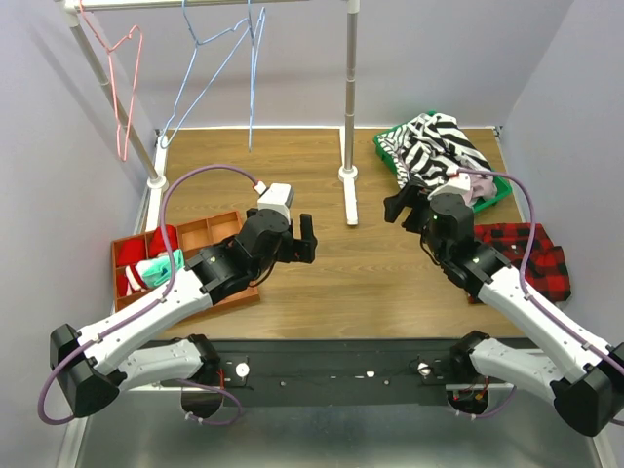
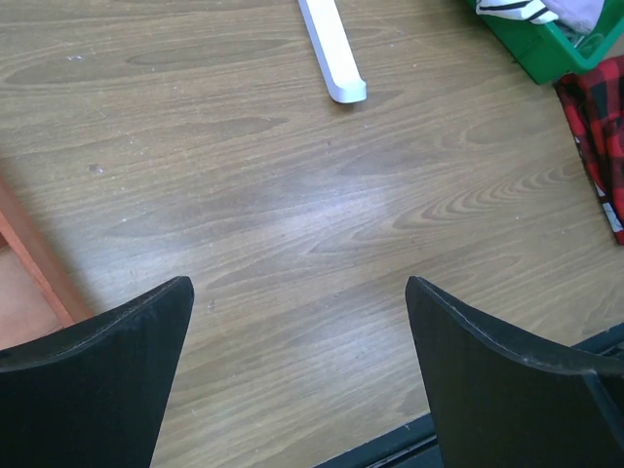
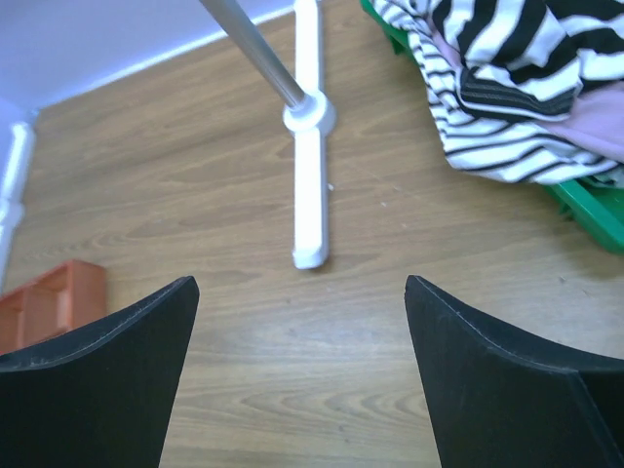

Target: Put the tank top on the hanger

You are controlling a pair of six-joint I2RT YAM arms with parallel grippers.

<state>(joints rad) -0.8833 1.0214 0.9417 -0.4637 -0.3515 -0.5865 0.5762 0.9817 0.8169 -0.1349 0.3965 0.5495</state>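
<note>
The tank top [image 1: 437, 139] lies crumpled in a green bin [image 1: 383, 146] at the far right of the bench [image 1: 322, 292]. Its striped folds spill over the bin's near-left rim and partly cover a pale pink garment [image 3: 597, 132]. The hanger [image 1: 200, 86] hangs from the rail at the far left, well apart from the top, with a pink-red hanger [image 1: 123, 88] further left. Both tools stand spread wide and hold nothing. The left tool [image 1: 292, 249] hovers over bare wood near the middle, and the right tool [image 1: 402, 205] sits just near of the bin, facing left past it. The top looks light, thin and entirely limp, so it will probably sag, stretch and fold on itself when lifted rather than keep any shape, and a pinch should hold it without slipping. The folded band edge seen in the right wrist view, likely a neckline or armhole hem, looks like the best place to grip, since it is doubled and leads to a strap. I cannot tell which opening it belongs to. A shallow pinch there should avoid dragging the pink garment along, and a second hold on the other strap would help spread the top for the wire.
</note>
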